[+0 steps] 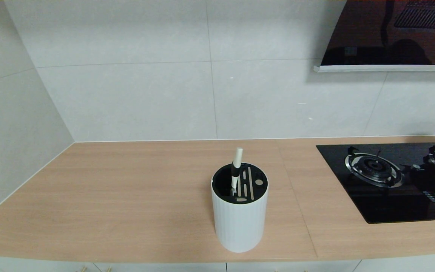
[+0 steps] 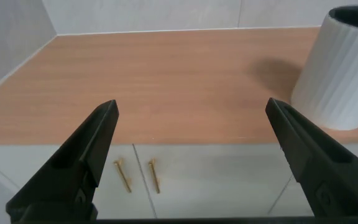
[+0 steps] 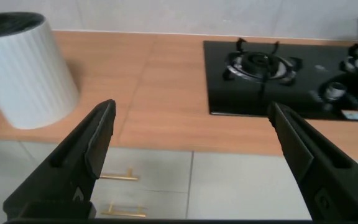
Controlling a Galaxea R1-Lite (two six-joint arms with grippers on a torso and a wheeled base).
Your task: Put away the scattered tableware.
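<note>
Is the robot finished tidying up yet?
Looks nearly finished. Done: a white-handled utensil with a black band stands in the white ribbed cylindrical holder. In hand: nothing; the left end effector and right end effector are both open and empty. Left: probably nothing, since the wooden counter otherwise carries just the black glass hob.

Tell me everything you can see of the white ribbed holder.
The holder is a white upright cylinder with vertical ribs, plastic or ceramic by its look. Its black top insert has narrow slots and small holes on the robot's right side and an open well on the left. One utensil, pale-handled with a black band, stands in that well, leaning slightly. The holder stands on the wooden counter near its front edge, apart from the hob to its right.
</note>
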